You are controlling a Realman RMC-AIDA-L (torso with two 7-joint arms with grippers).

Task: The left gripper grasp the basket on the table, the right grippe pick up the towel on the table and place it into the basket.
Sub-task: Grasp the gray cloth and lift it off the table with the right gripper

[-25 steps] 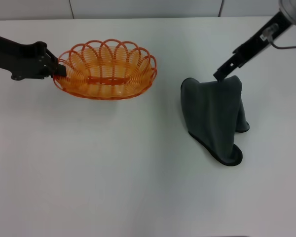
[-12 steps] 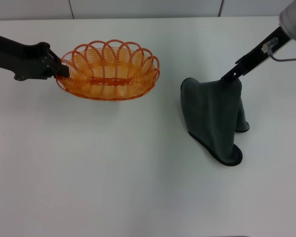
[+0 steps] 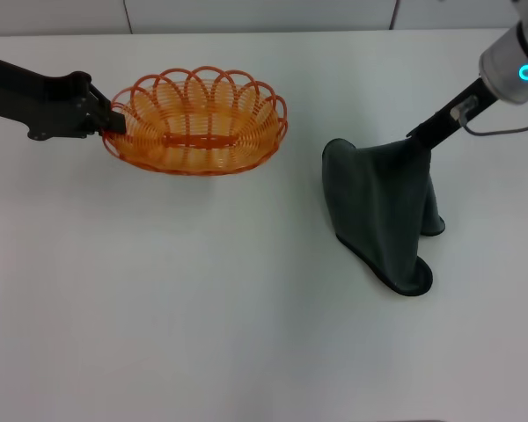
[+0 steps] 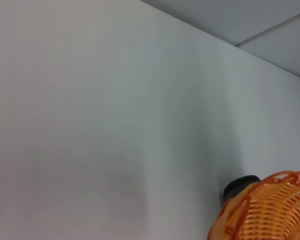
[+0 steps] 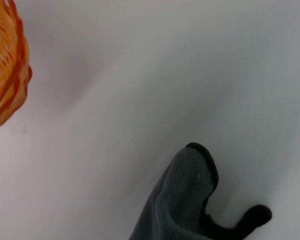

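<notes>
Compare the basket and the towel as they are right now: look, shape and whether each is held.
The basket is orange open wirework, rigid and oval; the towel is dark grey, soft and draped. The left tool grips the basket at its rim end; the right tool is open at the towel's top, its lower folds on the table. Only the basket is held.

Head view looks down; both close wrist views share the basket (image 3: 196, 121) — held above the table.

An orange basket (image 3: 196, 121) with a looped rim sits upper left; the towel (image 3: 380, 209) is dark grey, seemingly darker-edged; the tabletop (image 3: 202, 299) is plain white.
</notes>
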